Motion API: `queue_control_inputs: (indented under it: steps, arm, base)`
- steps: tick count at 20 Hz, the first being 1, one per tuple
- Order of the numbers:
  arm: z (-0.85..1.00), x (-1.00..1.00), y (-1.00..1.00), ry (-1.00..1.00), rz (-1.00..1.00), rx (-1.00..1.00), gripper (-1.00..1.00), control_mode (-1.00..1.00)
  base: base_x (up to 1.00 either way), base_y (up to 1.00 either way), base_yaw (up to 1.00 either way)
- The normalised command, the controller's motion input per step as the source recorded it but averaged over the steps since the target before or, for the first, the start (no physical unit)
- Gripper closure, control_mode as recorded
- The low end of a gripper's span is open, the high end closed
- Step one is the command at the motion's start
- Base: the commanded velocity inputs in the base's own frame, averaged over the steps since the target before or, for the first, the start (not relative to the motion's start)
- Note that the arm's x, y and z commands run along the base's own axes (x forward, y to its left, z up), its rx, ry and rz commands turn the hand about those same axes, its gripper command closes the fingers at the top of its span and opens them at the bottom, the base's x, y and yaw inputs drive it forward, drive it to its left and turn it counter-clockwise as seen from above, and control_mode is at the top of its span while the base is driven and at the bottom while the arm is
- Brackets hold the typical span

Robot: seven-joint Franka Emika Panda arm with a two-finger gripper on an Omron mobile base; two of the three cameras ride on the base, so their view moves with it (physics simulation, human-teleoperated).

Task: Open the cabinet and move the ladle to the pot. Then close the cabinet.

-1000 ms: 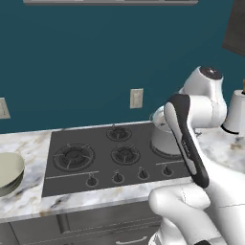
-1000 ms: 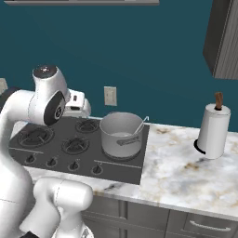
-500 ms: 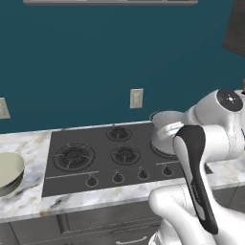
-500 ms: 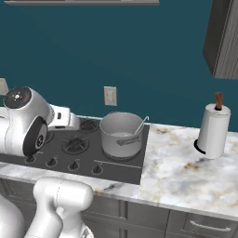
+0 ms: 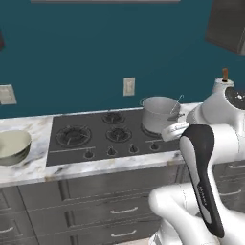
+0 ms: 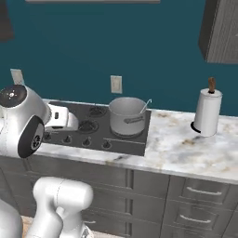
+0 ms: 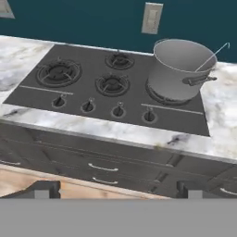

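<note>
Arm swung lower since before, gripper [image 7: 115, 192] jaws wide, ladle [image 7: 210, 58] seemingly in pot [image 7: 178, 69]

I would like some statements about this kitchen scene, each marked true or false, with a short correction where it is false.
1. The pot stands on the stove. True.
2. A thin handle sticks out over the pot's rim. True; the ladle leans inside it.
3. The paper towel roll lies flat on the counter. False; it stands upright.
4. The gripper is shut on the ladle. False; it is open, holds nothing, and is well back from the pot.
5. The bowl sits on one of the burners. False; it rests on the marble counter, left of the stove.
</note>
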Motion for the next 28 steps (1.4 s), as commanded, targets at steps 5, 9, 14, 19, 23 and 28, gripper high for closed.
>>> queue_control_inputs:
  steps: [5,9,14,19,23,28]
  arm:
    - [0.0,0.0,0.0,0.0,0.0,0.0,-1.0,1.0]
    - [0.0,0.0,0.0,0.0,0.0,0.0,-1.0,1.0]
    - [0.0,0.0,0.0,0.0,0.0,0.0,-1.0,1.0]
    - [0.0,0.0,0.0,0.0,0.0,0.0,-1.0,1.0]
    - [0.0,0.0,0.0,0.0,0.0,0.0,-1.0,1.0]
    - [0.0,0.0,0.0,0.0,0.0,0.0,-1.0,1.0]
  base:
    - [-1.0,0.7,-0.03]
    - [-0.91,1.0,-0.04]
    - [-0.56,1.0,-0.03]
    - [-0.21,1.0,-0.05]
    - [-0.05,1.0,-0.06]
    - [0.0,1.0,-0.07]
